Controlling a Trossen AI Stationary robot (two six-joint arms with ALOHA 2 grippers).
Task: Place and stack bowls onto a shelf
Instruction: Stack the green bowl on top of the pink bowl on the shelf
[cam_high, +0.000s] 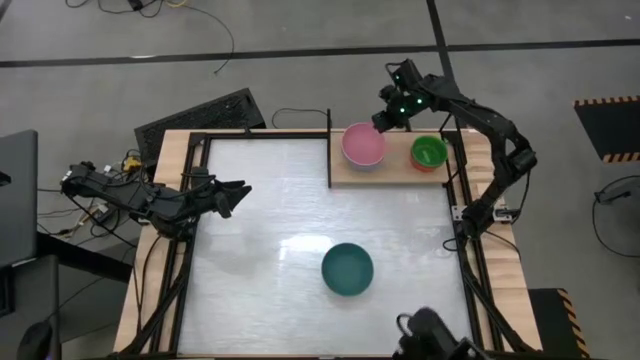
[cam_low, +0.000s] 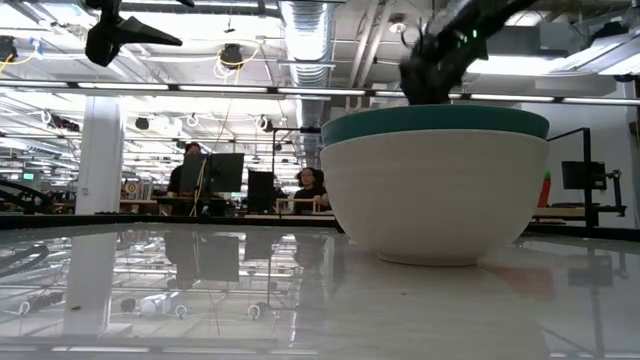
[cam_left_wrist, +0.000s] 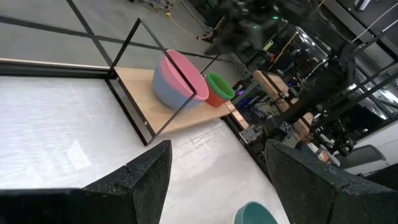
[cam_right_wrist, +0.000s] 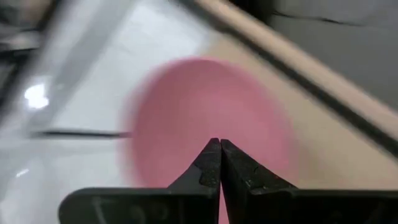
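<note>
On the light wooden shelf (cam_high: 395, 172), a plank framed by thin black posts at the far edge of the table, a pink bowl (cam_high: 363, 145) is nested inside a pale blue bowl (cam_left_wrist: 163, 88), and just beside this pair stands a small green bowl (cam_high: 428, 152) nested in a red one (cam_left_wrist: 217, 98). A teal bowl (cam_high: 347, 268) sits well apart on the open tabletop, nearer the front edge; the low view shows it stacked inside a larger white bowl (cam_low: 435, 200). The right gripper (cam_high: 383, 118) hangs above the far rim of the pink bowl, its two fingers pressed together with nothing between them. The left gripper (cam_high: 237, 190) waits over the left side of the table, fingers spread apart and empty. The table (cam_high: 270, 220) is white and glossy, mirroring the ceiling lights, and is bordered by a black frame. Behind it lies a large workroom with exposed ducts, desks, monitors, and seated people (cam_low: 307, 188).
</note>
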